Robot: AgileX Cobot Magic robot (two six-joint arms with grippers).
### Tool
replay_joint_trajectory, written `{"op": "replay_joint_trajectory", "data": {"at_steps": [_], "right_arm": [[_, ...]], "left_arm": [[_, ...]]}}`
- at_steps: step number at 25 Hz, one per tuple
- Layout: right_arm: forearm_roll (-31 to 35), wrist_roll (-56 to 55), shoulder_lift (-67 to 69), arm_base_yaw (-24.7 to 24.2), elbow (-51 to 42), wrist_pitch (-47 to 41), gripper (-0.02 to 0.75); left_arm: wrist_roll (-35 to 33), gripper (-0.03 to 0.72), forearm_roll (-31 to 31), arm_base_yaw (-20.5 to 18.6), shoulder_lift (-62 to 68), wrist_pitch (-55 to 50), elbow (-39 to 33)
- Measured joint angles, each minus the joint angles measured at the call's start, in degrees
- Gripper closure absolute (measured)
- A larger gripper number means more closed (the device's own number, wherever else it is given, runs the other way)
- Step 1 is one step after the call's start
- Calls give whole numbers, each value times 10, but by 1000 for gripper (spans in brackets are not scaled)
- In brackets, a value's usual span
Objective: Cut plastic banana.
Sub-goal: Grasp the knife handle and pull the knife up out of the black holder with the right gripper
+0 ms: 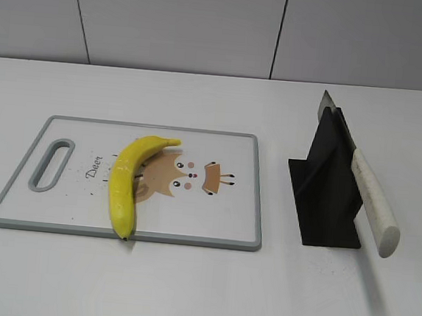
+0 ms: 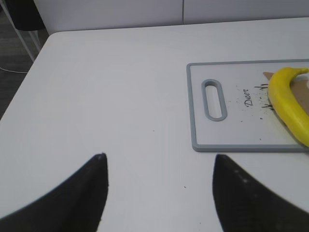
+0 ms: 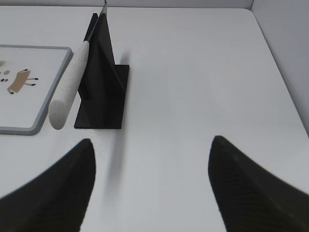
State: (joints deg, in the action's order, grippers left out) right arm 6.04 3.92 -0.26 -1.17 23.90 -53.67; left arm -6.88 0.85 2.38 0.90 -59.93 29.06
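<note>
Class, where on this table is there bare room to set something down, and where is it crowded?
Bare table lies left of the cutting board and right of the knife stand. The gap between board and stand is narrow, overhung by the knife handle. The banana occupies the board's middle.

A white desk (image 1: pixel 185 289) carries a grey-rimmed cutting board (image 1: pixel 231 141) on the left and, near it on the right, a black knife stand (image 1: pixel 325 205).

A grey-rimmed cutting board (image 1: pixel 229 204) with a cartoon print, seemingly a deer, lies on the white surface (image 1: pixel 185 289). Just beside it stands a black stand (image 1: pixel 325 205) holding a white-handled knife (image 1: pixel 373 205).
</note>
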Motion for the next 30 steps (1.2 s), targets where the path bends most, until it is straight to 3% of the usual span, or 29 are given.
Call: {"op": "replay_joint_trajectory", "data": {"at_steps": [30], "right_arm": [[0, 0, 0, 0, 0, 0, 166]], "left_arm": [[0, 108, 0, 0, 0, 0, 0]]}}
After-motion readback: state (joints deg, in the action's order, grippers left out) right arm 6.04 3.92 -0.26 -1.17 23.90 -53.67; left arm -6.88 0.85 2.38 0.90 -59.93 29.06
